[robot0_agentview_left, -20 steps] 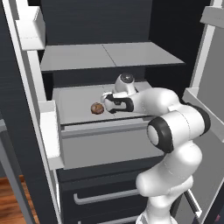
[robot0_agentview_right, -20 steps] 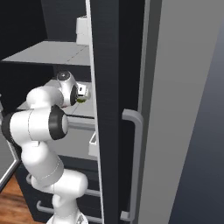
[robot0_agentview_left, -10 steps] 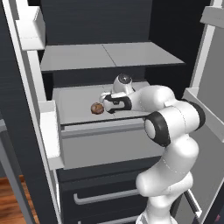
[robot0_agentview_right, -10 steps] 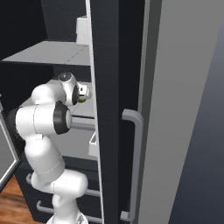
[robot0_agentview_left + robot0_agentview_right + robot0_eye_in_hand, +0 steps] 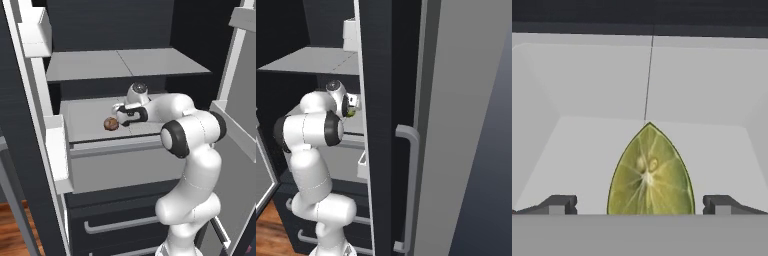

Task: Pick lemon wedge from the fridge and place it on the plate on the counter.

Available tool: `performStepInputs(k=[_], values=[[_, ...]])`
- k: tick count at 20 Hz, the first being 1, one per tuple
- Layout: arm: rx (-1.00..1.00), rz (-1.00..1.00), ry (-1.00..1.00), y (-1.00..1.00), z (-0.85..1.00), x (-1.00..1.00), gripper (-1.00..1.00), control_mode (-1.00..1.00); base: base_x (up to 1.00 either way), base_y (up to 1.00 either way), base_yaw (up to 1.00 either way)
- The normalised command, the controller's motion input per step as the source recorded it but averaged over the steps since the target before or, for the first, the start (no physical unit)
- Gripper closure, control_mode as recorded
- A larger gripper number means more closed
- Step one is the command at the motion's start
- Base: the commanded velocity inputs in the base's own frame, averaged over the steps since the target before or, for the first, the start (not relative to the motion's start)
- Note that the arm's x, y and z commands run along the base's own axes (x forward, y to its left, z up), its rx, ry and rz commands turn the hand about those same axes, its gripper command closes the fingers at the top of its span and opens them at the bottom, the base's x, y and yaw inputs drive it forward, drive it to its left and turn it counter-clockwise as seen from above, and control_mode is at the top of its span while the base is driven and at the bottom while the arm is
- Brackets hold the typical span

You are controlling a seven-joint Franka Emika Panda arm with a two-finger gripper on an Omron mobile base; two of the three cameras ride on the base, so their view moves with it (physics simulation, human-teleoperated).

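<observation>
My claw (image 5: 640,205) spread wide, lemon wedge (image 5: 650,172) between tips: light, soft, slippery; pinch its flat sides.

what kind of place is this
Most likely a kitchen, seen at an open fridge: grey shelves, a white pull-out drawer, and a lemon wedge lying between the open pincer's tips.
</observation>
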Motion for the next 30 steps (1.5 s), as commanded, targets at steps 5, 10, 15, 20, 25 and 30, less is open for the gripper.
performStepInputs(k=[5,10,15,20,25,30], values=[[0.0,0.0,0.0,0.02,-0.17,0.17,-1.0,-1.0,0.0,0.0,0.0],[0.0,0.0,0.0,0.0,-0.24,0.03,-1.0,-1.0,0.0,0.0,0.0],[0.0,0.0,0.0,0.0,-0.27,0.0,-1.0,-1.0,0.0,0.0,0.0],[0.0,0.0,0.0,0.0,-0.3,0.0,-1.0,-1.0,0.0,0.0,0.0],[0.0,0.0,0.0,0.0,-0.34,0.0,-1.0,-1.0,0.0,0.0,0.0],[0.0,0.0,0.0,0.03,-0.32,0.0,1.0,-1.0,0.0,0.0,0.0]])
